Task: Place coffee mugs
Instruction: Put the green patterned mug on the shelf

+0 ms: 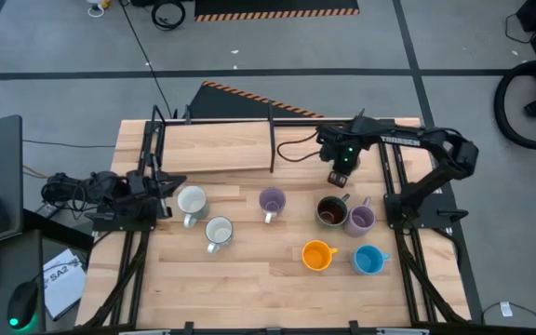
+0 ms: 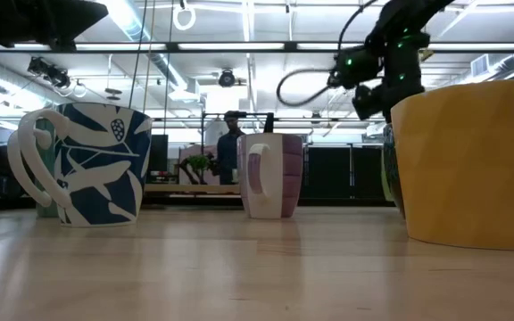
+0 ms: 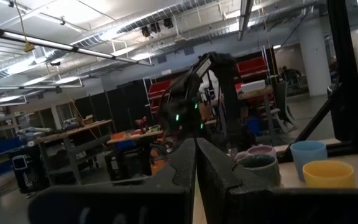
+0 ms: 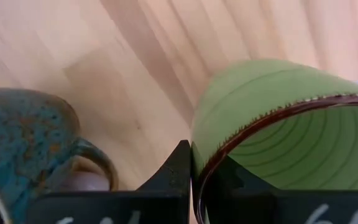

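Observation:
Seven mugs stand upright on the wooden table in the high view: two white (image 1: 192, 203) (image 1: 219, 233), two lilac (image 1: 272, 202) (image 1: 361, 219), a dark brown one (image 1: 331, 211), an orange one (image 1: 317, 255) and a blue one (image 1: 368, 260). My right gripper (image 1: 340, 177) is just on the far side of the dark brown mug. It is shut on a green mug (image 4: 272, 118), which only the right wrist view shows clearly. The dark mug's handle (image 4: 95, 158) is close beside it. My left gripper (image 1: 161, 186) is shut and waits at the table's left edge. My right gripper (image 4: 191, 155) pinches the green mug by its brown-edged rim (image 4: 211, 158). One finger (image 4: 232, 186) is inside the mug and the other finger (image 4: 169, 180) is outside against the wall. The fingers point down at the table. Whether the mug's base is on the table does not show.
The low view looks past the blue leaf-patterned mug (image 2: 87, 165), a lilac mug (image 2: 270, 174) and the orange mug (image 2: 471, 160). A raised wooden board (image 1: 217, 149) lies along the table's far side. Bare wood lies in front of the white mugs, near the table's near edge.

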Robot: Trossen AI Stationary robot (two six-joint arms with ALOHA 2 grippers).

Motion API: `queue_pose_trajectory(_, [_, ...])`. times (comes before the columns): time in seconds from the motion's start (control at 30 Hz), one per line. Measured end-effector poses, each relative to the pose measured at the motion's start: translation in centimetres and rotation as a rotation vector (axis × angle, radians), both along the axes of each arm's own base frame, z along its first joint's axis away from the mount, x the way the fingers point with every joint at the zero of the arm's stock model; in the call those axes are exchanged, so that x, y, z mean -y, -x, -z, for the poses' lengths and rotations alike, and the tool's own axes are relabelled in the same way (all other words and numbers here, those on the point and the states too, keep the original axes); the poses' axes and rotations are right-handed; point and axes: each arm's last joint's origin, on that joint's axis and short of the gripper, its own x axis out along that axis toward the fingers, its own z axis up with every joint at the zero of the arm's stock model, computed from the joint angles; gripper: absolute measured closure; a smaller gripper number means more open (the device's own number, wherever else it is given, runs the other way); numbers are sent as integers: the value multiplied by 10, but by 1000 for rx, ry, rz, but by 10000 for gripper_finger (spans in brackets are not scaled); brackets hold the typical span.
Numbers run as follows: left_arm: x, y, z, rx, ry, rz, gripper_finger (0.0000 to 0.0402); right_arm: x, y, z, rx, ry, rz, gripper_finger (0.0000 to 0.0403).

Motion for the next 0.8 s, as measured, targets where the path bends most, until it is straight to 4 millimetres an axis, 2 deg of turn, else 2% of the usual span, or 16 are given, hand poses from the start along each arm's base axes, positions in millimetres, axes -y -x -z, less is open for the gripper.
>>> queue_pose_trajectory(0.17, [0,0,-1,12,0,8,381,12,-21,13,-81,-15,0,380])
queue_pose_trajectory(0.47, [0,0,-1,6,-11,5,381,30,-53,4,-55,-47,-11,380])
queue_pose_trajectory(0.6, [0,0,0,-3,-11,6,381,29,-59,-15,-64,-46,-26,380])
queue_pose_trajectory(0.8, [0,0,0,-2,-10,6,381,24,-70,-70,-10,56,-61,380])
